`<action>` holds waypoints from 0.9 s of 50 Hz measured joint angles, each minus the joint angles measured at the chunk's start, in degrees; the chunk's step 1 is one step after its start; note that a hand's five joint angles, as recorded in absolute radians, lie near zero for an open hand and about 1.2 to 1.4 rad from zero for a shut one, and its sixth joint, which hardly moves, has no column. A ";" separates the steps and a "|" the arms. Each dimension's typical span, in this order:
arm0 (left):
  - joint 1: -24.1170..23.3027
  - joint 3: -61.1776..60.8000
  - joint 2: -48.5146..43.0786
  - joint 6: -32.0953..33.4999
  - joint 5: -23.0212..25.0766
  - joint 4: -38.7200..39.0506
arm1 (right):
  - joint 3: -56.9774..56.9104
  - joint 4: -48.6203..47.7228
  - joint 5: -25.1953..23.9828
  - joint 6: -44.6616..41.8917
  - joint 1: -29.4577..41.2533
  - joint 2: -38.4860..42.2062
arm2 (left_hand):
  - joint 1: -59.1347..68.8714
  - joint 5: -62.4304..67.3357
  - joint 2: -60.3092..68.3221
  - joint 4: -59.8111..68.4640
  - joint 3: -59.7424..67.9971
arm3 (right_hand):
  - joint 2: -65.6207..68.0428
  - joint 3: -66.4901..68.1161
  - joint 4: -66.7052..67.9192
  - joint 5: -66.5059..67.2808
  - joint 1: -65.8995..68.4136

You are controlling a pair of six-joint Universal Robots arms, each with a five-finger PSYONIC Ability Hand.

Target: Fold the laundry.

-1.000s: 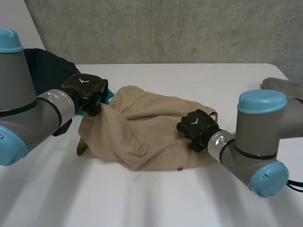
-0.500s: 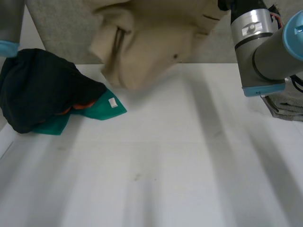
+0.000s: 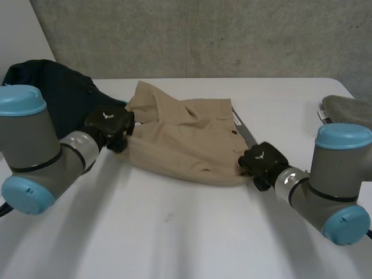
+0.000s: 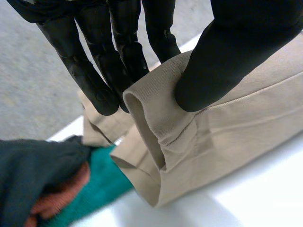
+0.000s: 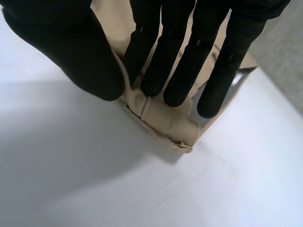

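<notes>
A tan pair of trousers point(image 3: 186, 139) is spread out over the middle of the white table point(image 3: 174, 232). My left hand point(image 3: 110, 125) pinches its left edge: in the left wrist view the thumb point(image 4: 227, 61) and fingers point(image 4: 104, 61) clamp a hemmed fold of the tan cloth point(image 4: 199, 142). My right hand point(image 3: 263, 163) holds the near right corner; the right wrist view has its thumb point(image 5: 75, 52) and fingers point(image 5: 180, 61) closed on that corner of the tan cloth point(image 5: 165, 123), which rests on the table.
A dark garment point(image 3: 52, 93) is heaped at the back left with green cloth point(image 4: 94, 189) and an orange piece point(image 4: 57, 194) beneath it, just beside my left hand. A grey folded cloth point(image 3: 349, 110) lies at the right edge.
Half a second ago the trousers were swung high in the air between both hands. They are now coming down onto the table, flipped over, with the right hand down near the table and the left still holding its end up.
</notes>
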 measured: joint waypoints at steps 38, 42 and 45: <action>-2.55 8.81 2.67 -3.29 -2.81 -8.16 | -9.60 -5.52 7.15 0.01 3.76 7.56 | 0.00 0.00 0.00 0.00 0.00 | -5.12 -5.56 -5.87 -6.18 -5.94; -2.45 6.70 3.23 -3.27 -2.40 -10.25 | -9.45 -6.73 8.23 -1.54 3.57 6.57 | 0.00 0.00 0.00 0.00 0.00 | 0.55 1.08 1.41 1.04 -0.71; -2.51 3.99 4.35 -3.00 -1.76 -13.15 | -7.84 -5.66 8.39 -2.61 2.52 2.80 | 0.00 0.00 0.00 0.00 0.00 | 0.55 1.11 1.46 1.16 -0.71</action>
